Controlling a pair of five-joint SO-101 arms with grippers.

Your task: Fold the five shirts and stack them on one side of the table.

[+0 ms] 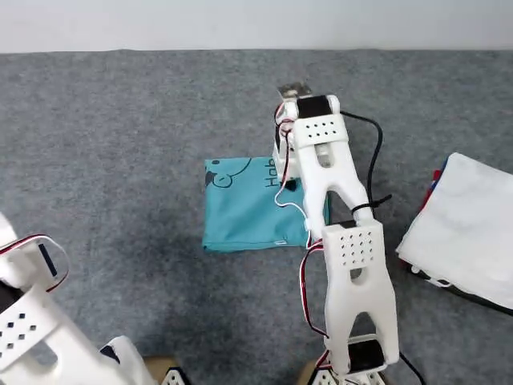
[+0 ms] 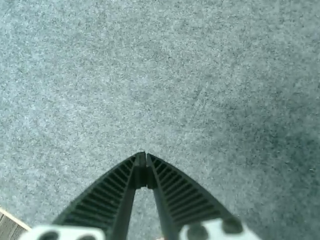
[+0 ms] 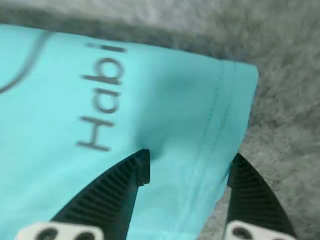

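A folded teal shirt [image 1: 244,208] with dark print lies in the middle of the grey table. My right arm stretches over its right part, and the right gripper [image 3: 189,167] is open, one finger pressing on the teal shirt [image 3: 125,115] and the other just past its hemmed edge. A stack of folded shirts [image 1: 465,228], white on top, sits at the right edge of the table. My left gripper [image 2: 146,167] is shut with nothing in it, hovering over bare felt at the near left, where the left arm [image 1: 32,321] shows in the high view.
Grey felt [image 1: 120,144] covers the whole table, with open room on the left half and along the far side. A pale wall runs along the far edge. A strip of wooden table edge [image 2: 7,220] shows by the left gripper.
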